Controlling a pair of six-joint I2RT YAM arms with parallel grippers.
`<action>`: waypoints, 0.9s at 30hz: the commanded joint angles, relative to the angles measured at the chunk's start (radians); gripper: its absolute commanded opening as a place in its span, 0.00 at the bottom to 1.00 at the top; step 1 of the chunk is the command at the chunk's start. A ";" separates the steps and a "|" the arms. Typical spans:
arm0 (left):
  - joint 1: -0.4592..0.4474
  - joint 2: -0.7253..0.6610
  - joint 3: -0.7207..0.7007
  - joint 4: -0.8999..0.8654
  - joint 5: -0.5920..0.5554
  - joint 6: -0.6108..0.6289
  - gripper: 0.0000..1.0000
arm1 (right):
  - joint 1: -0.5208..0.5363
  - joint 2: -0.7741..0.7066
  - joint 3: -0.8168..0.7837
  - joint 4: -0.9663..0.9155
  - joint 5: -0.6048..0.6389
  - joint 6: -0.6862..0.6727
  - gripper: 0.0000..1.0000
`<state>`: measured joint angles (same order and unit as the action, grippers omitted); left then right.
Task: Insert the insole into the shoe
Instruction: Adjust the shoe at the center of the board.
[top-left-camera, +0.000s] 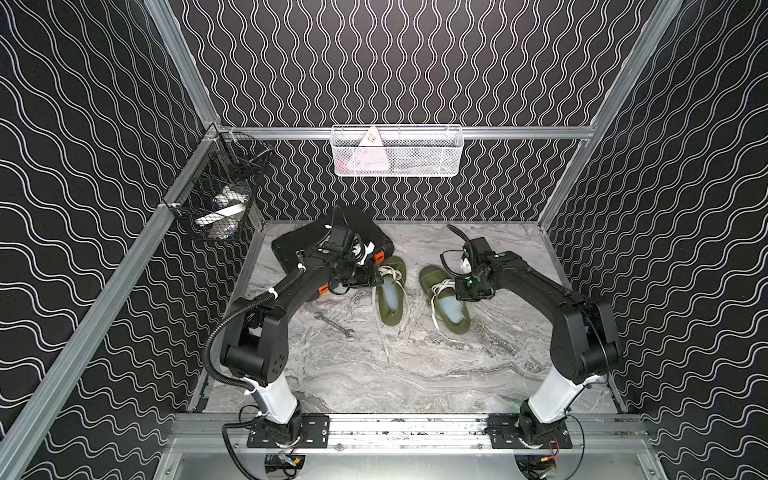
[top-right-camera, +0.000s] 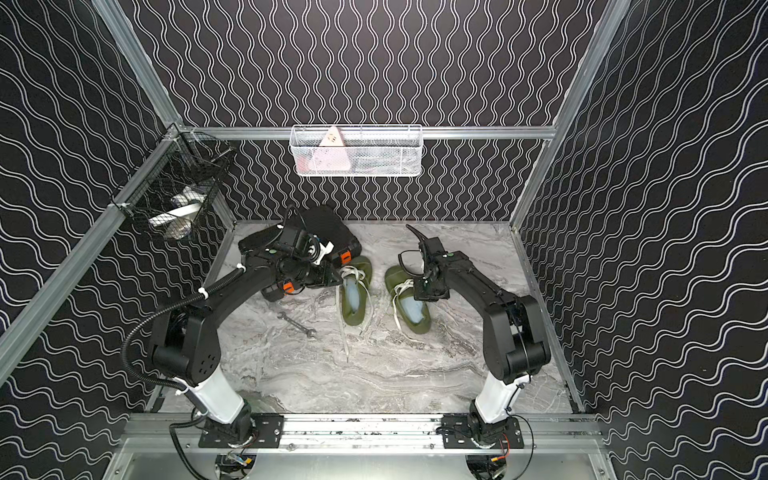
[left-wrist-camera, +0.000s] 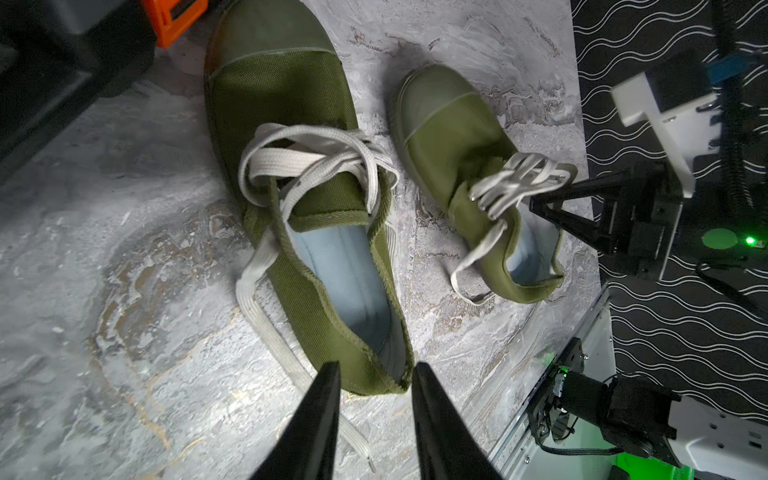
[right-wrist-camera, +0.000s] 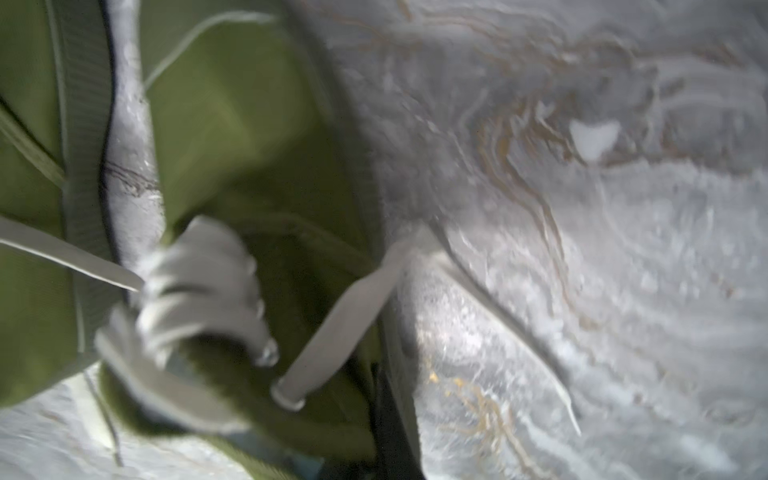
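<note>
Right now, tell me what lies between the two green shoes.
Only marble tabletop, bare but for loose lace ends, separates the left shoe from the right shoe; the left wrist view and both top views show it.

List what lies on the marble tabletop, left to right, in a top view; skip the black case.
wrench → olive shoe with the long trailing lace → other olive shoe
</note>
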<state>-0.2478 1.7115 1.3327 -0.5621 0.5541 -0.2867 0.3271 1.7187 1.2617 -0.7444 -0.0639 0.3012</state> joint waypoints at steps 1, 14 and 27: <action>0.009 -0.016 -0.010 0.004 -0.003 0.012 0.35 | 0.001 -0.039 -0.051 0.071 -0.063 0.254 0.00; 0.041 -0.056 -0.056 0.006 0.009 0.016 0.37 | 0.074 0.153 0.104 0.123 -0.096 0.211 0.00; 0.044 -0.065 -0.076 0.017 -0.001 0.011 0.38 | 0.122 0.159 0.090 0.116 -0.091 0.257 0.04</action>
<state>-0.2062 1.6600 1.2613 -0.5529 0.5514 -0.2871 0.4477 1.8984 1.3579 -0.6350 -0.1402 0.5350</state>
